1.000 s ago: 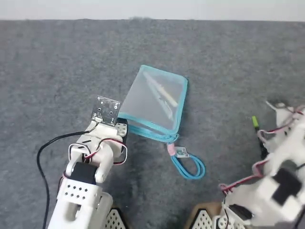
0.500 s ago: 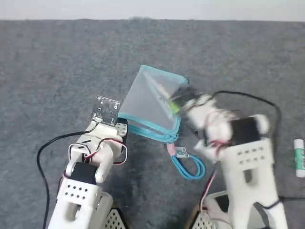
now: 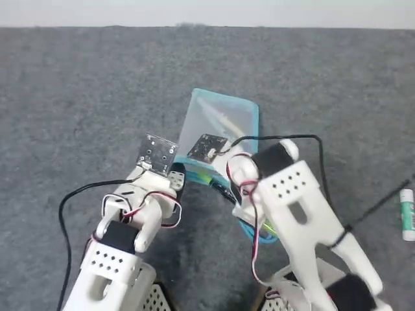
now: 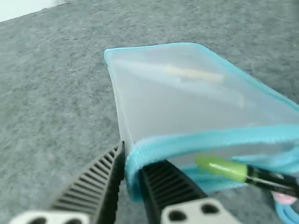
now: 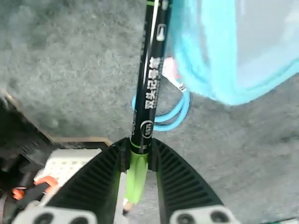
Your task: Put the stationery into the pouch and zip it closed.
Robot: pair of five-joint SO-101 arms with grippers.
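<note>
The right jaws are clamped on a black, green-ended marker (image 5: 147,93). Its long axis points straight away from them, with its tip at the mouth of the clear, blue-trimmed pouch (image 4: 187,102) lying mid-counter. The left jaws pinch the mouth's zipper edge, propping it open.

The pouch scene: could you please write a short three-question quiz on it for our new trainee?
1. True or false: the left end effector grips the blue edge of the translucent plastic pouch.
2. The right end effector holds: A) a black-and-green marker pen; B) a red ruler; C) nothing.
3. Does the white-and-green glue stick lie inside or outside the pouch?
Key: 1 true; 2 A; 3 outside.
</note>
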